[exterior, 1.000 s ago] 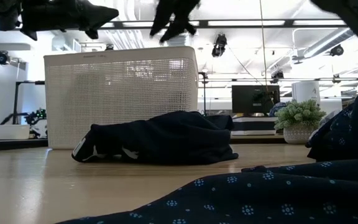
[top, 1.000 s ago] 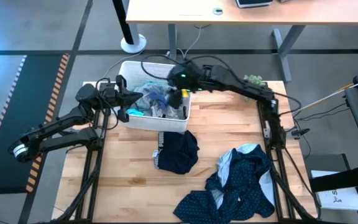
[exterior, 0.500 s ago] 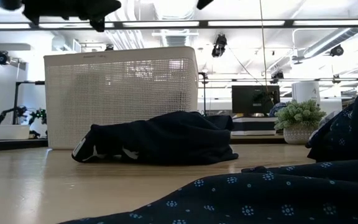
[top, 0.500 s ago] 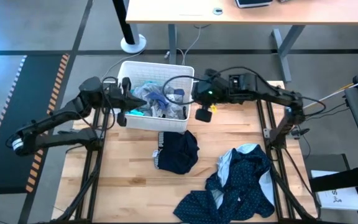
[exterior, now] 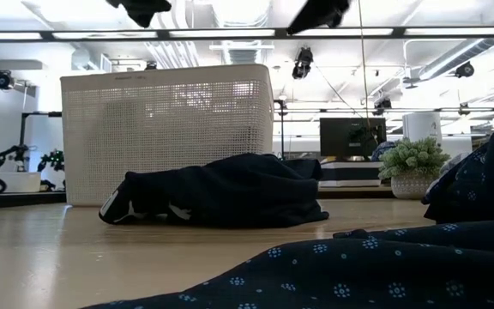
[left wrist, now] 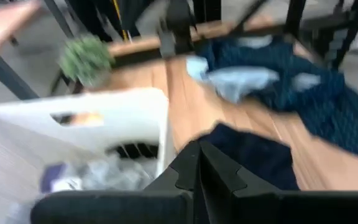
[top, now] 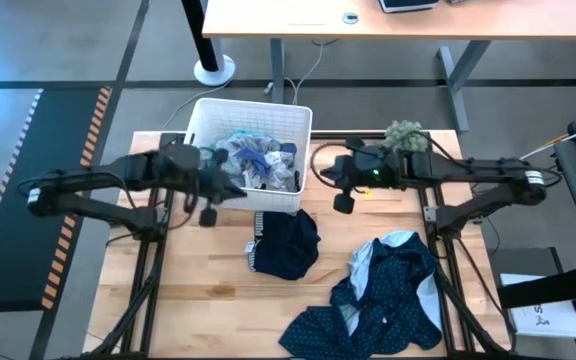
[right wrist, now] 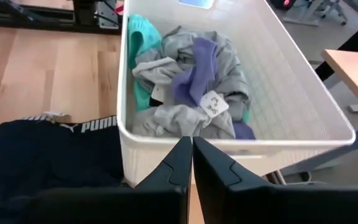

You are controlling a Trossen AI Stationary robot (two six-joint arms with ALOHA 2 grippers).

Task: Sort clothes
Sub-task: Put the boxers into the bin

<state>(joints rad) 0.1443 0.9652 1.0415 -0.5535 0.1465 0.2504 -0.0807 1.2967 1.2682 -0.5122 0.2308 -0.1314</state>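
Two closed, empty grippers, left (top: 211, 190) and right (top: 340, 186), flanking the basket (top: 251, 197) of clothes (top: 256, 162).

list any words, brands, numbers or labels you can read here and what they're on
"PUMA": white letters on the waistband of the navy shorts lying in front of the basket; also seen from above.
Small white tag on the grey clothes in the basket: has marks, too small to read.
Nothing else readable.
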